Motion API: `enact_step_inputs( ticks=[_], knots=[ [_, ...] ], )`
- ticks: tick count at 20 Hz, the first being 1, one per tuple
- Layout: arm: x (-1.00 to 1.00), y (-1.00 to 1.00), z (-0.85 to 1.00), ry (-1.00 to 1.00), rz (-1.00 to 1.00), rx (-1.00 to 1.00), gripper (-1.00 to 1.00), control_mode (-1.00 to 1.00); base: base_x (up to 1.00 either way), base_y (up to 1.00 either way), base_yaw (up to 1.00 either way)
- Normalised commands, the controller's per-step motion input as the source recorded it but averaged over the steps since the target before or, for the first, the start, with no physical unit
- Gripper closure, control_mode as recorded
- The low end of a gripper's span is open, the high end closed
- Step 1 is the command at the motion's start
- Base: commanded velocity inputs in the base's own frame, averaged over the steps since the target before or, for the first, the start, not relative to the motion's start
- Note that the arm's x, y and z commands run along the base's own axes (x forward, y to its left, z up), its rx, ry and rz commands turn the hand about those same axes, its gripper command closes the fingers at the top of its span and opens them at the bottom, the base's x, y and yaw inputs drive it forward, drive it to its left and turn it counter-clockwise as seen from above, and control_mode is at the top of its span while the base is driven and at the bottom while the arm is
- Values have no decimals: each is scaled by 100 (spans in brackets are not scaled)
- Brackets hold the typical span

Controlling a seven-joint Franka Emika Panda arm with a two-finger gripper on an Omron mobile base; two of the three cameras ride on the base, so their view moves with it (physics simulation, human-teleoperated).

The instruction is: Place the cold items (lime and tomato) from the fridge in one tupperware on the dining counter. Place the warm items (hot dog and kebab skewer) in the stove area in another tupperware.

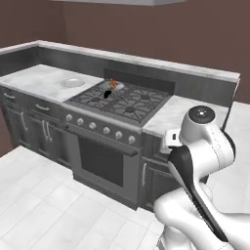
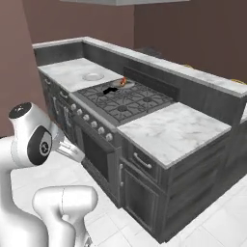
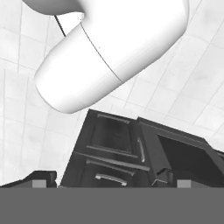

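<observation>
Left base view: I'm parked in front of the stove (image 1: 119, 100), arm folded at 4 o'clock in the frame. A pan (image 1: 114, 86) with an orange-red bit of food (image 1: 113, 82) sits on the back left burner, at about 10 o'clock from the arm's elbow. I take it for one of the warm items; too small to tell hot dog from skewer, and its long axis is unreadable.

Left counter: a shallow white dish (image 1: 72, 82) rests on the marble just left of the stove; I can't tell whether it is a tupperware.

Right base view: same pan (image 2: 123, 83) at 12 o'clock on the far side of the stove (image 2: 126, 100), its dark handle beside it. The arm is tucked low at 8 o'clock, well apart from it.

Hand view: the camera looks down at floor tiles and dark cabinet drawers (image 3: 114, 157). The gripper (image 3: 111, 183) has its tips wide apart at the bottom edge, nothing between them.

Key relation: the food lies up and forward of the fingers, across the stove. I judge the hand must lift and turn toward the back burner first.
</observation>
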Motion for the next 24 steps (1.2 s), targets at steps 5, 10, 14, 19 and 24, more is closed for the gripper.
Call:
enact_step_inputs(
  ticks=[5, 10, 14, 19, 24],
  knots=[
    [0, 0, 0, 0, 0, 0, -100, 100, 26, 98, -44],
    [0, 0, 0, 0, 0, 0, -100, 100, 27, 100, -43],
    [0, 0, 0, 0, 0, 0, -100, 100, 26, 97, -41],
    [0, 0, 0, 0, 0, 0, -100, 100, 18, 86, -42],
    [0, 0, 0, 0, 0, 0, -100, 100, 16, 75, -38]
  ],
)
